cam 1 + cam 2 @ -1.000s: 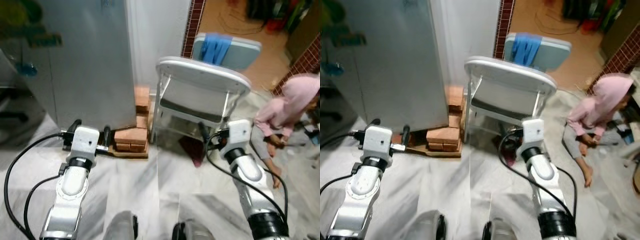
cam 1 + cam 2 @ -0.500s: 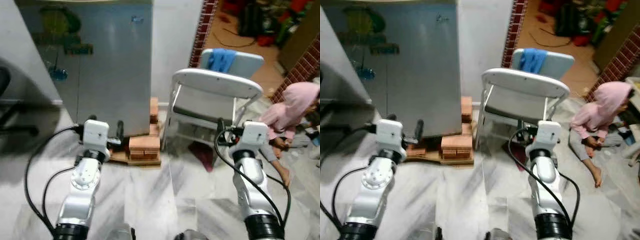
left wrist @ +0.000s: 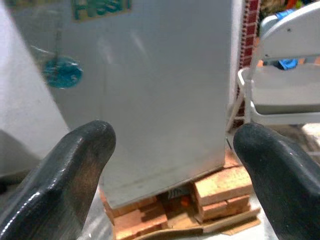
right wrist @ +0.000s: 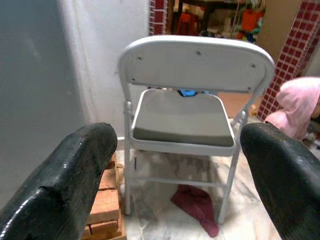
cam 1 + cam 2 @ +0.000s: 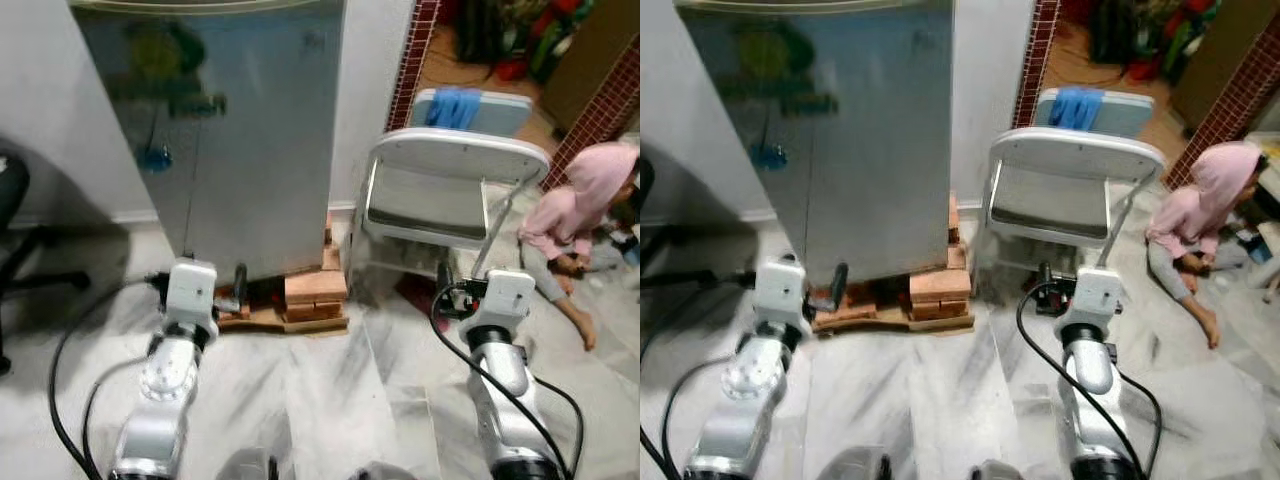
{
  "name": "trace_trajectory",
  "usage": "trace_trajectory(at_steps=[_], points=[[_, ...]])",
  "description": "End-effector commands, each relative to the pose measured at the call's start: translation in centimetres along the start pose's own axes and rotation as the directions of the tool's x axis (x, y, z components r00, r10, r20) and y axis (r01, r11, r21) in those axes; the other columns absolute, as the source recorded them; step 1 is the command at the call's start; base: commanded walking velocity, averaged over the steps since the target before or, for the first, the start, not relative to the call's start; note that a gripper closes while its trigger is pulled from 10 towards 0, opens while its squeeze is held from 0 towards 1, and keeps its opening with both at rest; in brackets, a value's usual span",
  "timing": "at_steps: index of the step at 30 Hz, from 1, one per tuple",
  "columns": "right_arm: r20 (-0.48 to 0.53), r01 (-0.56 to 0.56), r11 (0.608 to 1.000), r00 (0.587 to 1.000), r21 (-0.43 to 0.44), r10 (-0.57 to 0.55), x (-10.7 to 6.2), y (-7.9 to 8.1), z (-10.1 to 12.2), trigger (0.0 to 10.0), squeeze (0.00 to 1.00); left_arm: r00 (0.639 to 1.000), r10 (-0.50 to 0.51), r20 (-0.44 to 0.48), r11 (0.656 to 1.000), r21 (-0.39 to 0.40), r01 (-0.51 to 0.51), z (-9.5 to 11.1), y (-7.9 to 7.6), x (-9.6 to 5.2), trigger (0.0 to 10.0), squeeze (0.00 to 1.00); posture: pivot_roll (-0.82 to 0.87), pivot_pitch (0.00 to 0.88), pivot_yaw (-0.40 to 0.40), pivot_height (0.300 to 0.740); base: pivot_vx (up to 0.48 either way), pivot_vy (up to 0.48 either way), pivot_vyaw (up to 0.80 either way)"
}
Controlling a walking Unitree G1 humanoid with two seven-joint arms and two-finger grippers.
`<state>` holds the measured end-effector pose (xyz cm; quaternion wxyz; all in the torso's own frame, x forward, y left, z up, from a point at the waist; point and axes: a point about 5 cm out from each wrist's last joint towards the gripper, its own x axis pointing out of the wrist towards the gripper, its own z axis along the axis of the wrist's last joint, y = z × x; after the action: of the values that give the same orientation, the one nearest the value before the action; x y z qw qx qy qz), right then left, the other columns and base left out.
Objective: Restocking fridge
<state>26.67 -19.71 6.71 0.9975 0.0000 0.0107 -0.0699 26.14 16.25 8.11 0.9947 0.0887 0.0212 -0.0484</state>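
Left gripper: the two black fingers stand wide apart, nothing between them, aimed at the lower part of the fridge. In the left eye view it sits at lower left of frame, near the fridge's base, not touching. Right gripper: fingers also spread, empty, lined up on the chair; lower right of frame in the head views.

Tall grey steel fridge: upper left to centre of frame, door closed, a green sticker and a blue one on the door face. It stands raised on a stack of orange bricks over a flat board. White folding metal chair just right of it, with blue cloth on a second chair behind. Dark red rag on the marble floor under the chair. Person in a pink hood sits on the floor at the right edge.

Handling, my read: the door is rigid, smooth and slippery, with a magnetic seal, so it needs a firm steady pull. No handle is visible; hook a finger on the door's free vertical edge. Which side hinges, cannot tell. The brick base may rock, so pull gently. No stock items to load are identifiable.
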Motion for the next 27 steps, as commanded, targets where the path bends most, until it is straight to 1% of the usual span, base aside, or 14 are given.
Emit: trace_trajectory(at_steps=[1, 5, 8, 11, 15, 20, 27], points=[[0.022, -0.021, 1.000, 1.000, 0.005, 0.020, 0.3, 0.7, 0.6, 10.0, 0.00, 1.000, 0.011, -0.005, 1.000, 0.019, -0.011, -0.1, 0.7, -0.2, 10.0, 0.00, 0.10, 0.033, -0.041, 0.740, 0.000, 0.476, 0.00], [0.019, -0.024, 1.000, 1.000, 0.014, 0.024, 0.4, 0.3, 0.6, 10.0, 0.00, 1.000, 0.025, 0.007, 0.999, 0.026, -0.025, -0.1, 0.9, -0.3, 10.0, 0.00, 0.10, 0.025, -0.039, 0.740, 0.000, 0.376, 0.00], [0.037, -0.028, 1.000, 0.999, 0.012, 0.027, 0.3, 0.1, 1.0, 10.0, 0.00, 0.999, 0.025, 0.028, 0.999, 0.041, -0.026, -0.1, 1.1, -0.5, 10.0, 0.00, 0.09, 0.010, -0.035, 0.740, 0.000, 0.000, 0.00], [0.045, -0.010, 0.999, 0.999, -0.032, 0.012, 0.4, -0.2, 1.1, 10.0, 0.00, 0.999, 0.040, 0.029, 0.999, 0.030, -0.041, -0.2, 1.2, -0.7, 10.0, 0.00, 0.09, 0.002, -0.034, 0.740, 0.000, 0.000, 0.00], [0.047, 0.010, 1.000, 0.999, -0.027, -0.008, 0.4, -0.4, 1.2, 10.0, 0.00, 0.999, 0.051, 0.017, 0.998, 0.027, -0.051, -0.7, 1.5, -1.0, 10.0, 0.00, 0.08, 0.000, -0.034, 0.740, 0.000, 0.000, 0.00], [0.039, 0.015, 0.999, 0.999, -0.044, -0.013, 0.3, -0.4, 1.0, 10.0, 0.00, 0.999, 0.049, 0.017, 0.998, 0.030, -0.050, -0.8, 1.6, -1.0, 10.0, 0.00, 0.09, 0.000, -0.034, 0.740, 0.000, 0.000, 0.00], [0.028, 0.018, 0.999, 0.999, -0.046, -0.017, 0.2, -0.3, 0.8, 10.0, 0.00, 0.999, 0.044, 0.019, 0.998, 0.034, -0.045, -0.9, 1.4, -1.0, 10.0, 0.00, 0.08, 0.000, -0.034, 0.740, 0.000, 0.000, 0.00]])
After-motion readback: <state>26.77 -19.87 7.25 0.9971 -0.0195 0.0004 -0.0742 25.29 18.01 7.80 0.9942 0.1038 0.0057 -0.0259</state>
